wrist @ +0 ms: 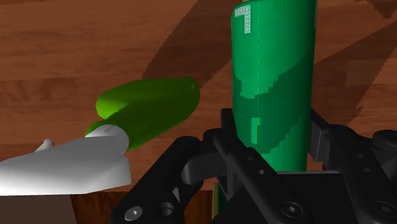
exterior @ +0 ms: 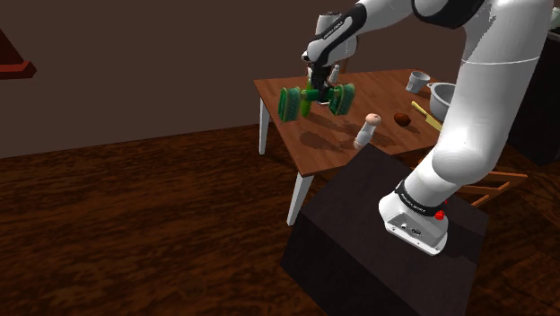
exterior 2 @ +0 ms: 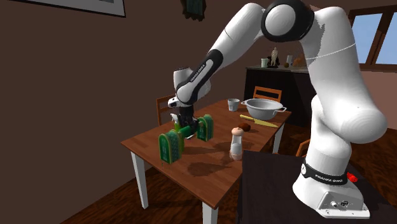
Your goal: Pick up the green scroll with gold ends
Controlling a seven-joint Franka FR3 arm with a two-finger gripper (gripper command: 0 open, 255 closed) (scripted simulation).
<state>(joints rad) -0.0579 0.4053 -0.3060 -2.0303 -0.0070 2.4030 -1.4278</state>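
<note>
The jaws pinch the green scroll (wrist: 273, 83) at its middle; it looks stiff, light, smooth, perhaps slippery.

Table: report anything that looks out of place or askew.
Nothing looks spilled. The green scroll hangs above the table, clasped at its middle by the end effector, its shadow on the wood below; its ends look green, not gold.

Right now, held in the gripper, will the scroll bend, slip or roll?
Probably stiff: the scroll lies straight though the gripper clasps only its middle. The smooth round rod might turn in that grip. The broad ends seem flat-based, so on the table it likely would not roll.
</note>
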